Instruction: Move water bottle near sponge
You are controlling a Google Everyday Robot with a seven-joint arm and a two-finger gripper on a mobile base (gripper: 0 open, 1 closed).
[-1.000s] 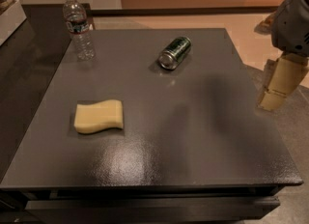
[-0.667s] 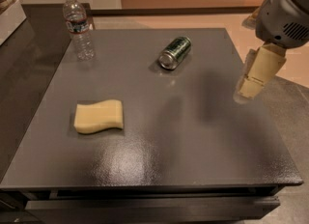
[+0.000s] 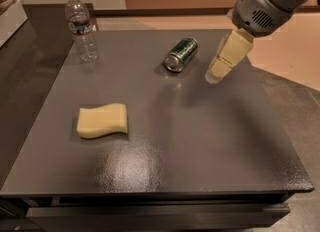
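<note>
On the dark bench [image 3: 200,151], the sponge [image 3: 102,121] lies flat at lower left. Further back, near the centre, a green can [image 3: 181,54] lies on its side. Just right of it the gripper [image 3: 214,75] hangs above the surface, holding nothing; whether it is open or closed I cannot tell. The water bottle [image 3: 81,28] stands upright at the upper left, well apart from the gripper. The step in hand looks like the approach. The next move calls for crossing past the can and grasping the bottle.

Clear ribbed plastic water bottle [image 3: 81,28], matt foam sponge [image 3: 102,120], shiny metal can [image 3: 181,54], dark tabletop [image 3: 200,141] with speckled sheen; cream gripper [image 3: 214,76], probably smooth plastic, above the tabletop's far right.
</note>
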